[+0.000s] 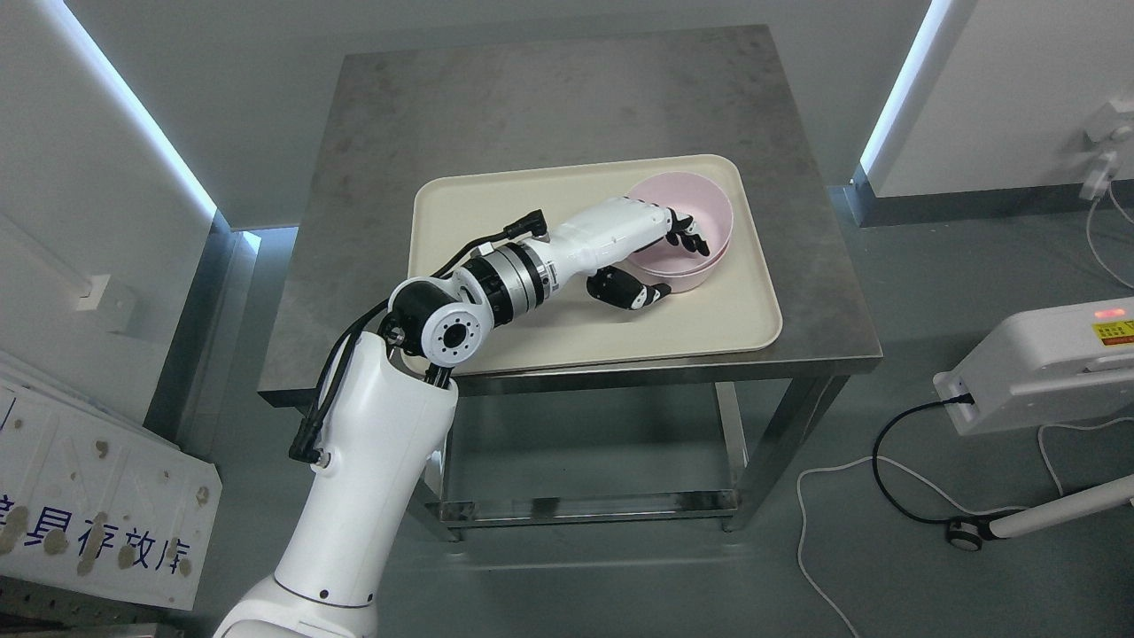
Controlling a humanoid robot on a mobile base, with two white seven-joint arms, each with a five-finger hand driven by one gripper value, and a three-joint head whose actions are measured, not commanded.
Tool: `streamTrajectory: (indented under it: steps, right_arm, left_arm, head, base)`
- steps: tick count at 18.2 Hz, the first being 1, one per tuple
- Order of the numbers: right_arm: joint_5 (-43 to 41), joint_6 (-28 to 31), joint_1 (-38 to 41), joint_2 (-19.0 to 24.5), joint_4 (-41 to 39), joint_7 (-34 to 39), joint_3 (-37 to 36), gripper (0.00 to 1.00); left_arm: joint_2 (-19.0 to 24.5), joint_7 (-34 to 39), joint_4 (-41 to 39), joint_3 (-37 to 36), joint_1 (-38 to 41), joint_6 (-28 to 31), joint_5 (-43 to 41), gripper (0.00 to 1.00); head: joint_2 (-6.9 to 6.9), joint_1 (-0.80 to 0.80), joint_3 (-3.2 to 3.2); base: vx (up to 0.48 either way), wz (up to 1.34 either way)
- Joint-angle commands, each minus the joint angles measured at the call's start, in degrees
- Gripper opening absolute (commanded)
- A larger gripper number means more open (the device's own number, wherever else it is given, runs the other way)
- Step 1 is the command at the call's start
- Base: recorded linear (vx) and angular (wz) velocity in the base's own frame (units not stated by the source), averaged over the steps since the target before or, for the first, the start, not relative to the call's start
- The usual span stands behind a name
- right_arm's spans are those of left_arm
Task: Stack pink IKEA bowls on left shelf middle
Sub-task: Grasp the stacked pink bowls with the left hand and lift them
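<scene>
On the steel bench (pixel 496 106) a cream tray (pixel 496 332) carries the pink bowls (pixel 700 213) at its far right corner. What looks like two bowls nested shows as a double rim along the near side, though the count cannot be confirmed. The left hand (pixel 660 257) reaches across the tray from the lower left and straddles the near wall of the bowls: the fingers (pixel 687 232) hook over the rim into the cavity, while the thumb (pixel 633 292) lies low outside, beside the base. The hand is closing around the wall, but whether thumb and fingers actually pinch it cannot be told from this angle.

Risks, as judged from this pose. A grip on one thin wall alone may let the bowls tilt or swing once lifted. If the thumb sits below the outer bowl's rim and the fingers touch only the inner one, the pair may separate, and one may drop back onto the tray. A pull before the pinch is firm could drag the bowls toward the tray's lip.

Hidden or unclear: the wrist and palm cover the near left part of the bowls, the fingertips are lost against the inner wall, and the contact under the thumb is in shadow. No shelf appears anywhere, so the destination cannot be located. The right arm is out of view.
</scene>
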Motion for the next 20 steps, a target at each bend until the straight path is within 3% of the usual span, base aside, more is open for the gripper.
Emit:
streamTrajectory:
  steps: [1, 4, 13, 20]
  right_arm:
    - [-0.1, 0.0, 0.0, -1.0, -1.0, 0.0, -0.3, 1.00]
    - [-0.1, 0.0, 0.0, -1.0, -1.0, 0.0, -0.3, 1.00]
    - [-0.1, 0.0, 0.0, -1.0, -1.0, 0.0, -0.3, 1.00]
    - [-0.1, 0.0, 0.0, -1.0, -1.0, 0.0, -0.3, 1.00]
  left_arm:
    - [1.0, -0.1, 0.6, 0.6, 0.1, -3.1, -0.1, 0.08]
    - [1.0, -0.1, 0.6, 3.0, -0.2, -4.1, 0.7, 0.01]
    - [1.0, -1.5, -4.4, 16.7, 1.5, -15.6, 14.1, 0.01]
    - [1.0, -7.4, -5.8, 21.8, 1.5, -23.2, 23.0, 0.02]
  head:
    - [0.00, 0.00, 0.00]
    - [0.00, 0.00, 0.00]
    - [0.00, 0.00, 0.00]
    - [0.00, 0.00, 0.00]
  base:
    - [0.000, 0.00]
    - [0.000, 0.00]
    - [0.000, 0.00]
    - [0.000, 0.00]
